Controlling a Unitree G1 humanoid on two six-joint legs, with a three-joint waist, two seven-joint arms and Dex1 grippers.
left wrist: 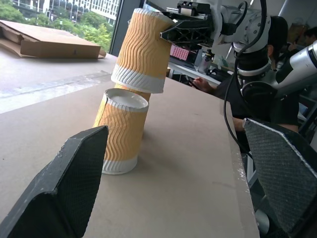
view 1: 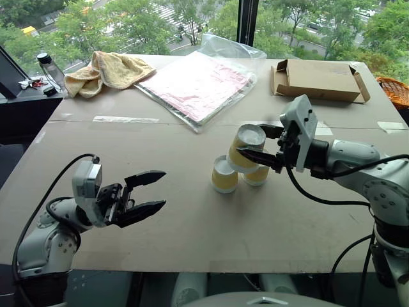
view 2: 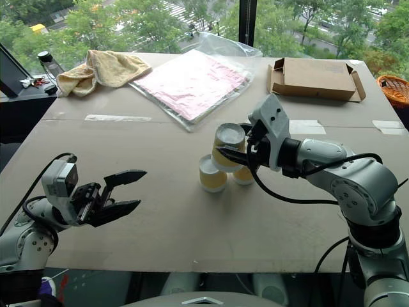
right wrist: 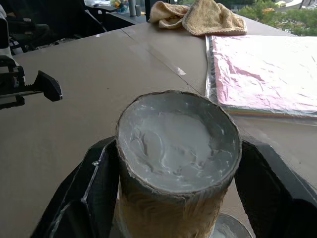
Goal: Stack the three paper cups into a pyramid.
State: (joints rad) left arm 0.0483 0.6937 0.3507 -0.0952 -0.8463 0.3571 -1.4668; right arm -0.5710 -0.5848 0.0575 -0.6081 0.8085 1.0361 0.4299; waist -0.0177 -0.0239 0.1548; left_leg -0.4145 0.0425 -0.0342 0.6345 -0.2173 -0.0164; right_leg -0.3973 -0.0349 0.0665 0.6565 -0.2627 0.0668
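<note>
Two paper cups (view 1: 224, 174) (view 1: 257, 176) stand upside down side by side on the brown table (view 1: 192, 236). The third paper cup (view 1: 249, 135) sits tilted on top of them, white base up, forming the pyramid. My right gripper (view 1: 252, 142) is opening around this top cup, with one finger (right wrist: 94, 173) on each side of it. In the left wrist view the top cup (left wrist: 141, 49) leans over the nearer base cup (left wrist: 121, 131). My left gripper (view 1: 163, 188) hangs open and empty to the left of the cups, well apart from them.
At the back of the table lie a yellow towel (view 1: 108, 70), a plastic bag of pink sheets (view 1: 198, 83) and an open cardboard box (view 1: 319, 80). A bottle (view 1: 48, 67) stands far left, and an orange basket (view 1: 396, 89) far right. A seated person (left wrist: 277, 39) is beyond the table's edge.
</note>
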